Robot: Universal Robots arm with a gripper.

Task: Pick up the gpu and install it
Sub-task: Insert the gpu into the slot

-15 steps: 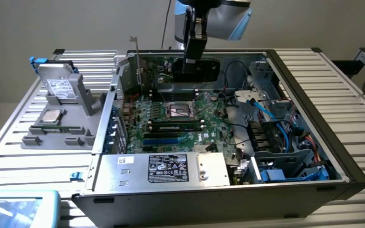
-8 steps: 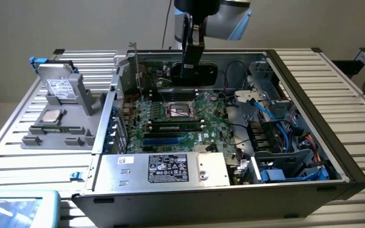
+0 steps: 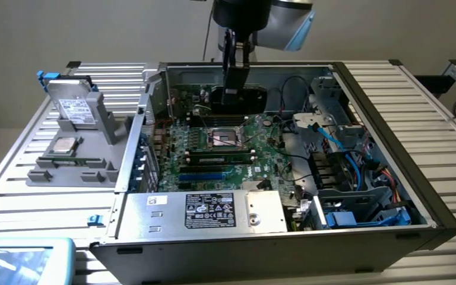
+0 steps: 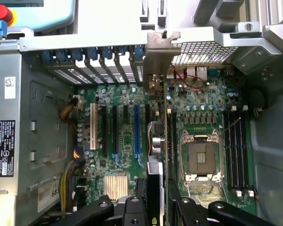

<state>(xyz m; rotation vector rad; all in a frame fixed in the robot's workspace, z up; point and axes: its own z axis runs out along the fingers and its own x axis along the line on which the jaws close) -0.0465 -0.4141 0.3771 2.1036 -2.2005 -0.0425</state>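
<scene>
Exterior view: a table [image 3: 418, 101] made of silver metal strips stands in front of a plain pale wall [image 3: 69, 29]. A big computer case [image 3: 252, 255] lies open on the table. Inside it is a large green motherboard [image 3: 268, 157] with a square socket [image 3: 228, 135] in the middle. A silver power box [image 3: 157, 214] with a black label sits at the near end of the case. Blue cables [image 3: 335, 139] run on the exterior view's right. On the exterior view's left, beside the case, a grey holder [image 3: 113, 127] stands on the table. A hard drive [image 3: 76, 110] with a white label leans in it.

The arm [image 3: 279, 24] comes straight down from above into the far end of the case. Its gripper [image 3: 237, 65] points down, and the gpu [image 3: 240, 98] hangs from it, standing on its edge over the motherboard.

In the wrist view, the gripper [image 4: 156, 202] has its two black fingers [image 4: 134, 207] closed on the gpu [image 4: 155, 141], one on each side. The card runs between the blue slot [image 4: 137, 132] and the socket [image 4: 200, 157]. Its silver bracket [image 4: 159, 52] is still short of the back wall of the case. I cannot tell if the card's bottom edge touches the board.
</scene>
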